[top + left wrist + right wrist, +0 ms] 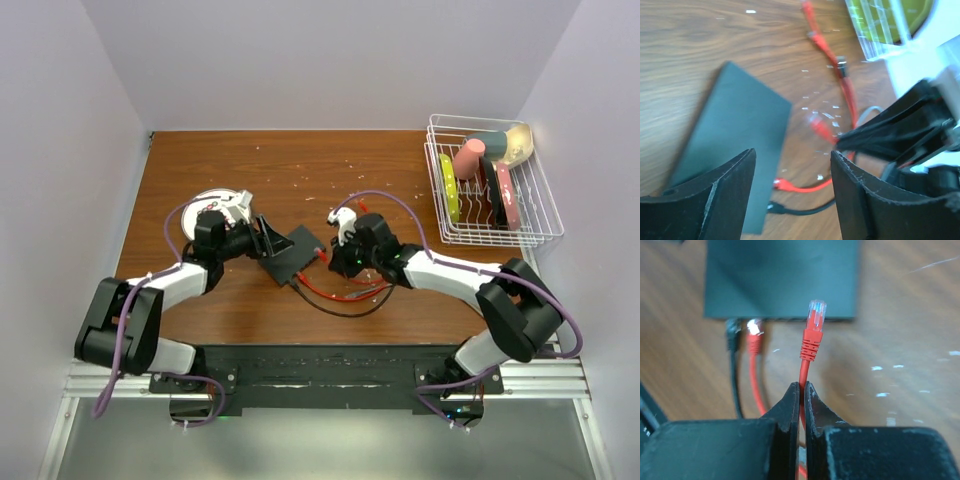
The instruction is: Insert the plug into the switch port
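Two other cables, one black cable (732,355) and one red cable (755,370), sit in the switch (782,277) at mid-table; the plug (814,322) points at the port edge, just short of it, not yet inserted. The right gripper (801,389) is clamped on the lead (803,371) just behind the plug; the left gripper (792,195) stands jaws apart by the switch, holding nothing. Remaining, as judged: align with a free port and push home.

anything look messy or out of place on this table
White specks are scattered across the table, like crumbs or debris. The switch lies askew to the table edge. Nothing looks damaged.
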You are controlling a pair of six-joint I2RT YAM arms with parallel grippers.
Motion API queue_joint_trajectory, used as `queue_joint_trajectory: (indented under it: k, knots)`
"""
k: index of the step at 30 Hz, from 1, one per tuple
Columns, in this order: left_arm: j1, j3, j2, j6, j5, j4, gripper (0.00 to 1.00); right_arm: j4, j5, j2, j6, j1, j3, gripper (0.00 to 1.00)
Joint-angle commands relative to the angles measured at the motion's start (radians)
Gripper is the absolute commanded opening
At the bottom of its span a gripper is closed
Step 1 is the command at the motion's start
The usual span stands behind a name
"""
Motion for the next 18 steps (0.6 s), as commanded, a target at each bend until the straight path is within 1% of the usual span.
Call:
queue_joint_trajectory:
  k: [1,2,5,9,12,18]
  knots:
    - [0.000,-0.038,0.060,-0.137,0.153,0.282,0.67,0.129,0.019,-0.012,0.034,0.072,-0.022,0.00]
    - [-0.003,-0.041,0.086,-0.144,0.158,0.317,0.67,0.135,0.019,-0.014,0.038,0.080,-0.025,0.00]
    - [-0.024,-0.032,0.132,-0.150,0.178,0.350,0.67,0.157,0.012,-0.028,0.055,0.096,-0.037,0.00]
    - [-0.044,-0.021,0.174,-0.168,0.184,0.390,0.59,0.174,0.015,-0.037,0.061,0.096,-0.034,0.00]
    - [-0.058,-0.009,0.192,-0.168,0.184,0.390,0.55,0.185,-0.002,-0.037,0.068,0.096,-0.033,0.00]
    - [-0.076,0.008,0.214,-0.162,0.159,0.376,0.53,0.205,-0.025,-0.045,0.080,0.096,-0.042,0.00]
